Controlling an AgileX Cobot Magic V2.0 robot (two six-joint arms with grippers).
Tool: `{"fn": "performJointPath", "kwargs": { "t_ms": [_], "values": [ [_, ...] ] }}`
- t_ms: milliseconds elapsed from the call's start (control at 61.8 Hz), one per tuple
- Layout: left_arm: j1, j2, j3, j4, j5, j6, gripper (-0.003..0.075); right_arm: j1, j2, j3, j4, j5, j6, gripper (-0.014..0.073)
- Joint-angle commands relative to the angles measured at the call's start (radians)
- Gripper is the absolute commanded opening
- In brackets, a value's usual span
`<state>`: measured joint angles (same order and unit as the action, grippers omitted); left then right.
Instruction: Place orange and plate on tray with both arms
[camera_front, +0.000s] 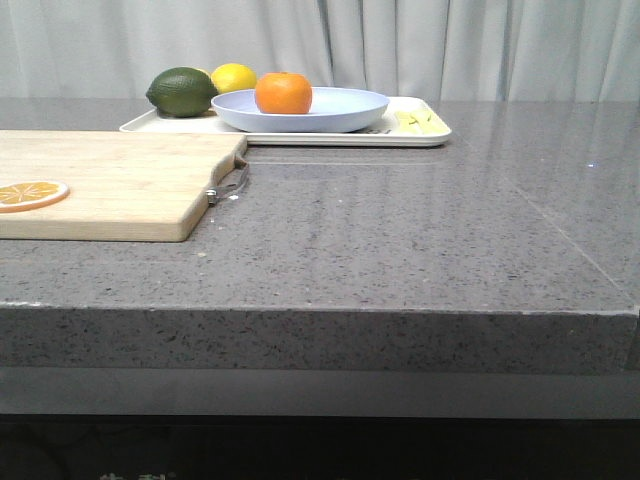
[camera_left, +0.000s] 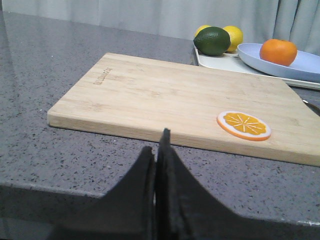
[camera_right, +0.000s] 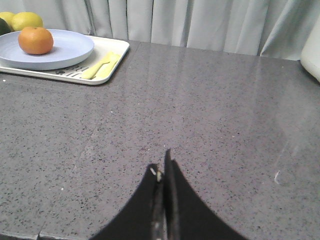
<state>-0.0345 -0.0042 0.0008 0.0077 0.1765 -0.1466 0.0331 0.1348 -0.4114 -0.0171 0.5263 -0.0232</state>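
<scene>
On the tray (camera_front: 420, 137), the orange (camera_front: 283, 93) sat loose in the plate (camera_front: 340, 112); any jolt could roll it. Both claws, left claw (camera_left: 157, 150) and right claw (camera_right: 162, 167), were clenched, empty.

Bright orange fruit (camera_front: 283, 93) on lavender-blue plate (camera_front: 340, 118), cream tray (camera_front: 430, 136), speckled grey counter (camera_front: 420, 240).

We note the orange (camera_front: 283, 93) sits in the pale blue plate (camera_front: 345, 112), itself resting on the white tray (camera_front: 420, 136).
</scene>
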Motion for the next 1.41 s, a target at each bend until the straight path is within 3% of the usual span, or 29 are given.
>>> {"fn": "performJointPath", "kwargs": {
  "t_ms": [0,793,1100,1327,1391],
  "values": [
    [0.003,-0.022,0.005,-0.008,-0.086,-0.008,-0.0018,-0.005,0.011,-0.023,-0.011,-0.087,-0.008,-0.0061],
    [0.003,-0.022,0.005,-0.008,-0.086,-0.008,-0.0018,-0.005,0.011,-0.016,-0.011,-0.098,-0.008,-0.0061],
    [0.003,-0.022,0.005,-0.008,-0.086,-0.008,-0.0018,-0.005,0.011,0.272,-0.011,-0.495,-0.008,-0.0061],
    [0.003,-0.022,0.005,-0.008,-0.086,-0.008,-0.0018,-0.003,-0.078,0.436,-0.008,-0.526,-0.007,-0.0061],
    [0.003,-0.022,0.005,-0.008,-0.086,-0.008,-0.0018,-0.003,-0.107,0.433,-0.006,-0.474,-0.007,-0.0061]
  ]
}}
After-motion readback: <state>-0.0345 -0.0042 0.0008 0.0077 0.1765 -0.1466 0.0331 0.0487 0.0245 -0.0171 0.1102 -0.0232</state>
